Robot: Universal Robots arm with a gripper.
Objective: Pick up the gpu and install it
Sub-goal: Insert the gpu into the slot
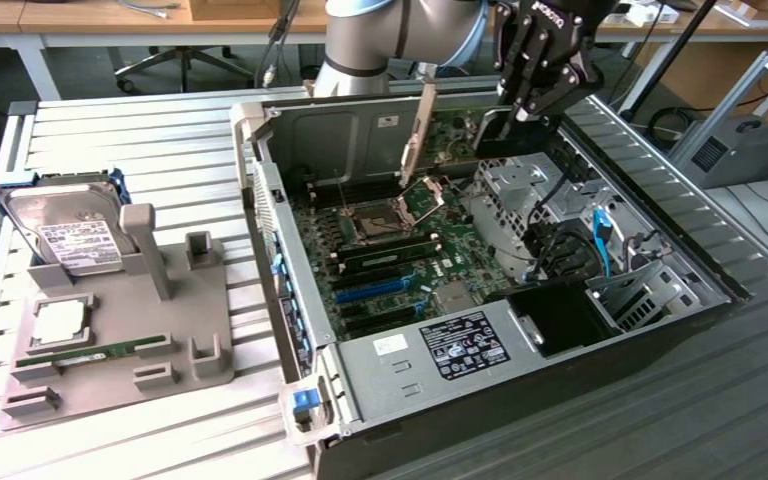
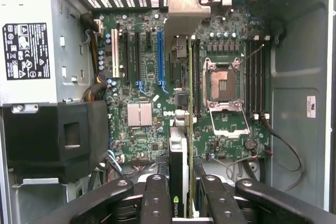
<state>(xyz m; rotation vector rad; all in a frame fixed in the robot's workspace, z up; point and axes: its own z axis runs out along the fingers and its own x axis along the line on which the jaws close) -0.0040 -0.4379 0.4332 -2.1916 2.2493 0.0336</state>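
Gripping the thin green-and-black gpu card point(image 2: 177, 156) edge-on over the green motherboard point(image 2: 142, 77), the pincer point(image 2: 182, 184) should keep it square.

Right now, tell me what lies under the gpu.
The gpu, held by the gripper, hangs edge-on over the motherboard in the open case, between the blue slot and the empty CPU socket. The strip of board directly beneath the card is covered by it.

gpu point(image 2: 178, 156): green board edge, dark face, silver bracket. gripper point(image 2: 182, 182): black. motherboard point(image 2: 152, 140): green, with one blue slot point(image 2: 160, 59), one white slot point(image 2: 114, 59), the rest black. Exterior view, 9 o'clock: silver hard drive point(image 1: 64, 225) in a blue frame, grey fixture point(image 1: 157, 340). 6 o'clock: black-and-white label point(image 1: 462, 345), blue latch point(image 1: 307, 400).
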